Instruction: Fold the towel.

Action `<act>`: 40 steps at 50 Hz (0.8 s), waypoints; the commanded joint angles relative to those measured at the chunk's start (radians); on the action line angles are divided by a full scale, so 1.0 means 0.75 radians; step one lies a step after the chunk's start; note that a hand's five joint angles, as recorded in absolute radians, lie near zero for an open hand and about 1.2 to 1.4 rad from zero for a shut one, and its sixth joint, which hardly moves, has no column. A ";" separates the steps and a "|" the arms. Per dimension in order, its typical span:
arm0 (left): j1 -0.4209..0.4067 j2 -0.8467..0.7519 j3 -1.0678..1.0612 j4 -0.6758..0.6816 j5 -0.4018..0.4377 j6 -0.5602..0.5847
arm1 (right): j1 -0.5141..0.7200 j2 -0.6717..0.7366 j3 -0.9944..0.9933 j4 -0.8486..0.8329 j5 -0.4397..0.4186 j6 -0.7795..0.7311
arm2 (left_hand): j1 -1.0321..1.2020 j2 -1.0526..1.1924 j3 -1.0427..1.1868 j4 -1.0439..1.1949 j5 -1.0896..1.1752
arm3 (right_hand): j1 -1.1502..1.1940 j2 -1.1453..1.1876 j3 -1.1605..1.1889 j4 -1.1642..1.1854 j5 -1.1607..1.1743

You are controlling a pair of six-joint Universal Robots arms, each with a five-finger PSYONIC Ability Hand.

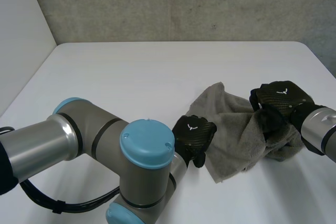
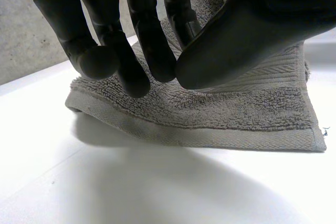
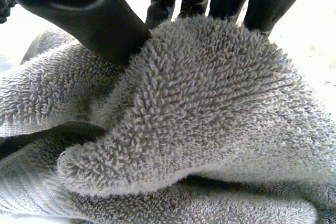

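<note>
While the grey towel (image 1: 231,129) lies crumpled on the white surface (image 1: 131,77), right of centre in the head view, both hands are on it. The left hand (image 1: 194,132) sits at the towel's left edge and the right hand (image 1: 281,100) at its bunched right end.

Left wrist view: the left hand (image 2: 142,24) has its fingers (image 2: 100,56) nearly straight, pointing down just over the towel (image 2: 236,108) near its hemmed edge, which lies flat on the surface. The thumb (image 2: 236,35) is close to the fingertips, so the gap is narrow, and no cloth is seen between the tips. The towel rises behind the fingers.

Right wrist view: a raised fold of the towel (image 3: 210,103) sits between the thumb (image 3: 79,9) and the fingers (image 3: 268,3) of the right hand. The thumb is dug into one side of the fold and the fingers are behind the other, so the fold is pinched. More towel is heaped under and around the fold.
</note>
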 commanded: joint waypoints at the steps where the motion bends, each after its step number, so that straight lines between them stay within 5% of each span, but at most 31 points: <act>1: 0.090 0.217 -0.325 0.194 0.112 0.123 | 0.068 0.144 -0.119 -0.050 0.148 0.007 | -0.278 -0.378 -0.539 -0.514 -0.661 | 0.038 0.042 0.023 0.020 0.030; 12: 0.090 0.215 -0.327 0.194 0.102 0.119 | 0.077 0.146 -0.115 -0.048 0.121 0.016 | -0.344 -0.444 -0.606 -0.581 -0.728 | 0.038 0.042 0.023 0.020 0.030; 21: 0.066 0.213 -0.303 0.192 0.104 0.119 | 0.075 0.144 -0.107 -0.044 0.125 0.036 | -1.361 -1.461 -1.623 -1.597 -1.745 | 0.018 0.023 0.003 0.000 0.010; 40: -0.035 -0.018 -0.068 0.135 0.108 -0.003 | 0.064 0.045 -0.070 -0.026 0.115 0.296 | -1.401 -1.501 -1.663 -1.637 -1.785 | 0.010 0.015 -0.005 -0.007 0.002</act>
